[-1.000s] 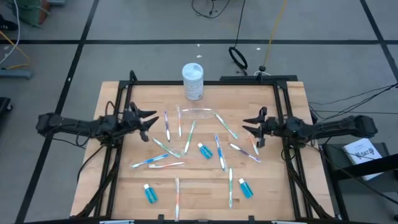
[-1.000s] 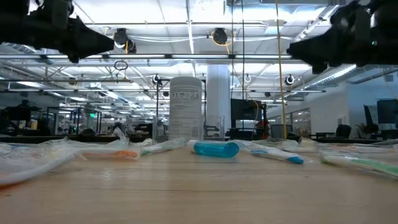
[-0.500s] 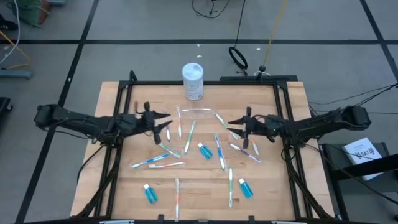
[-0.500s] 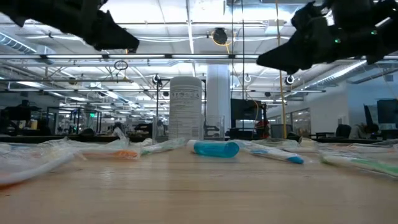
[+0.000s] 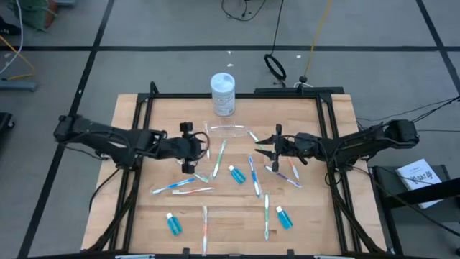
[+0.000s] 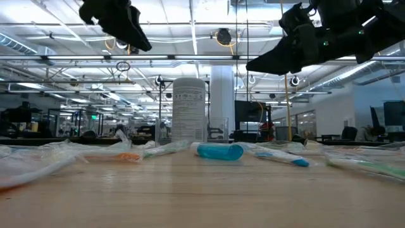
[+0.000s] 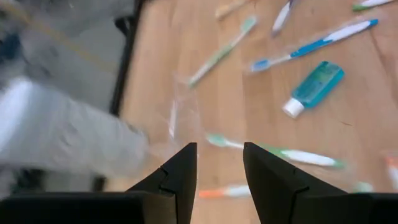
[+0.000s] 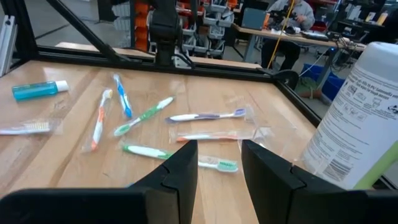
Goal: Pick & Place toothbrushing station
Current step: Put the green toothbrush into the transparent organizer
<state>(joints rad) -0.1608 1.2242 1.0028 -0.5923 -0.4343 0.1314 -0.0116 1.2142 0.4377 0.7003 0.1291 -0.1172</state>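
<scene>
Both hands nearer toothbrushing station, empty-handed.

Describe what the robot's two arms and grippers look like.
Both arms are dark, slim and jointed. The left gripper and right gripper each end in two black, wedge-shaped fingers with stepped inner edges. Small green lights glow on the right arm's wrist in the low view.
</scene>
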